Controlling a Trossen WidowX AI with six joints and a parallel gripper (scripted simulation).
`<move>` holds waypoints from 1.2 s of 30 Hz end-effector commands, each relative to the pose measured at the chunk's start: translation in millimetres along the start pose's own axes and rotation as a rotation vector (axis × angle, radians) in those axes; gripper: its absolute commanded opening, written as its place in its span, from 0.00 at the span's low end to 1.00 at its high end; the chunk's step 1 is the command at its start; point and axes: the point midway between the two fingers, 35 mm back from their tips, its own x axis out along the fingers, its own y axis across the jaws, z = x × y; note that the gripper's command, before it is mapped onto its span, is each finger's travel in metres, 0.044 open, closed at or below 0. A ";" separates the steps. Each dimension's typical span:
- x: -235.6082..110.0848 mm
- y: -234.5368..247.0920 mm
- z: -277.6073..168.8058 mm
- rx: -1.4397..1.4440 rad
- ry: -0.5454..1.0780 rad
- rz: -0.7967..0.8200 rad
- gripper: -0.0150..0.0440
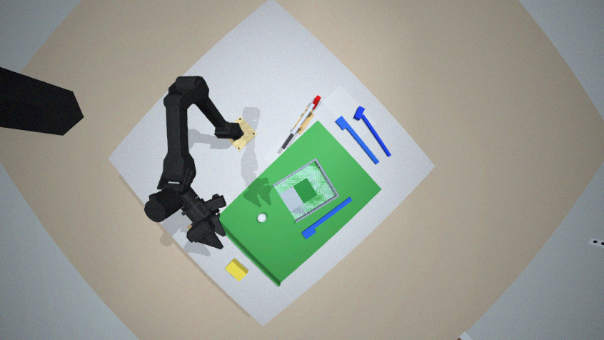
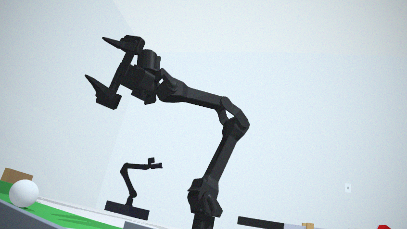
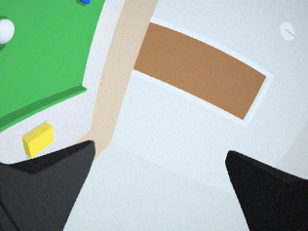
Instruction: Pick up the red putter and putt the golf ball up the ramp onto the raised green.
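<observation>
The red putter (image 1: 316, 101) (image 2: 383, 226) lies at the back edge of the green mat (image 1: 270, 258) (image 3: 49, 62), with a red head, pale shaft and dark grip, on small wooden supports. The white golf ball (image 1: 261, 217) (image 2: 23, 193) (image 3: 6, 31) sits on the mat's near left part. A grey-walled frame (image 1: 328, 178) encloses a pale ramp area (image 1: 290, 198) and a dark green square (image 1: 305, 190). My gripper (image 1: 223, 241) (image 2: 94, 56) (image 3: 163, 154) is wide open and empty, high in the air near the mat's left edge, far from the putter.
A blue club (image 1: 329, 216) lies on the mat beside the frame. Two more blue clubs, a lighter one (image 1: 360, 143) and a darker one (image 1: 377, 136), lie beyond the mat's right edge. A yellow block (image 1: 236, 269) (image 3: 38, 140) and a tan block (image 2: 17, 175) stand beyond its left edge.
</observation>
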 end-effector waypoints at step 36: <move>-114.1 113.4 389.8 0.119 -0.714 1.294 1.00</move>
